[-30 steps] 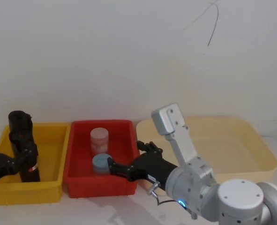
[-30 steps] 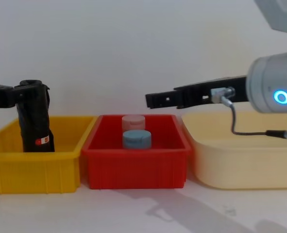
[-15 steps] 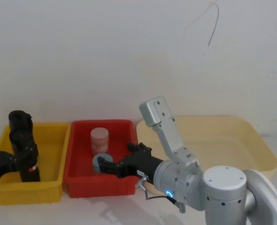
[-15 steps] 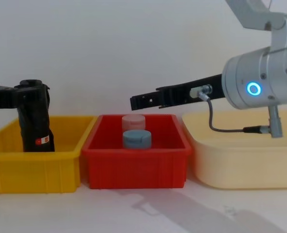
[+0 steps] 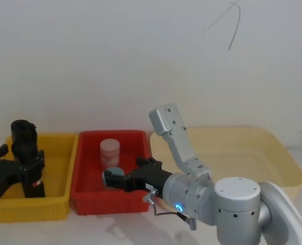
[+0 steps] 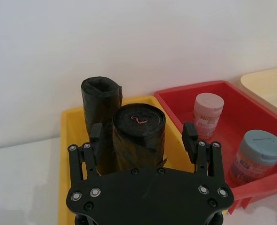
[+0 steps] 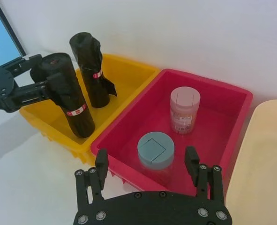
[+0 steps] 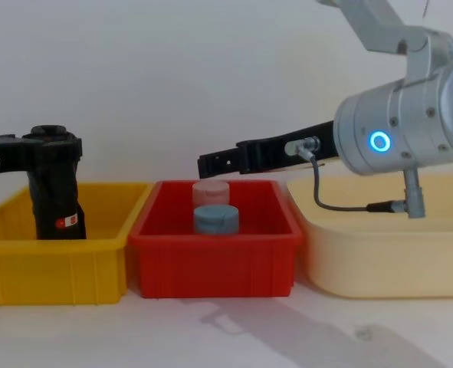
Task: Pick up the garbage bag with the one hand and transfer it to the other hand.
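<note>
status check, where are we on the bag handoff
Left gripper open, straddling garbage bag standing in yellow bin. Right gripper open above red bin. Second roll beside bag.

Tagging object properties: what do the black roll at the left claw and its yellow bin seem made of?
Garbage bag, between the fingers of the open left claw: thin black plastic film, likely polyethylene, with a dull sheen; its wrinkled, crumpled top folds show it. Yellow bin: rigid moulded plastic, smooth semi-gloss; ribbed walls and uniform colour suggest it. Right claw hangs open over the red bin.
</note>
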Robot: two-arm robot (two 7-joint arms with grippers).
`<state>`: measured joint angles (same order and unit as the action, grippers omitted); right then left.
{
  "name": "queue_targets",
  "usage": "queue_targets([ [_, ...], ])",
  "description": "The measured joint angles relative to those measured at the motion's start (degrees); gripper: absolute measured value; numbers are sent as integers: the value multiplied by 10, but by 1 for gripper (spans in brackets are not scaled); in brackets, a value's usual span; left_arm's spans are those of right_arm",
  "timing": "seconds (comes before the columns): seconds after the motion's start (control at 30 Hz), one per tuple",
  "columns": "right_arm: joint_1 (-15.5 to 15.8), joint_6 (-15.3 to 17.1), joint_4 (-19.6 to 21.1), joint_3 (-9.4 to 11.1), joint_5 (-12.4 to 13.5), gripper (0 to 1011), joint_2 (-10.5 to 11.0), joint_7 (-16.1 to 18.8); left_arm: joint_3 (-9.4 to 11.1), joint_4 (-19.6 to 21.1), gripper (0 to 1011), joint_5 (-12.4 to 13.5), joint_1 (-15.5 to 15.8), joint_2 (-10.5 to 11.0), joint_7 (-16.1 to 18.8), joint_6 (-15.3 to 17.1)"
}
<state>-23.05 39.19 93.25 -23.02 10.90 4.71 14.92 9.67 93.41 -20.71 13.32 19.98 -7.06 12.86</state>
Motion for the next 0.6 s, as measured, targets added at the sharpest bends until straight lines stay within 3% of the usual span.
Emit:
queue_targets([
  [0.6, -14, -4, -35, 4, 0, 1001, -17, 0, 5, -45, 1001, 10, 29, -9, -9, 16],
])
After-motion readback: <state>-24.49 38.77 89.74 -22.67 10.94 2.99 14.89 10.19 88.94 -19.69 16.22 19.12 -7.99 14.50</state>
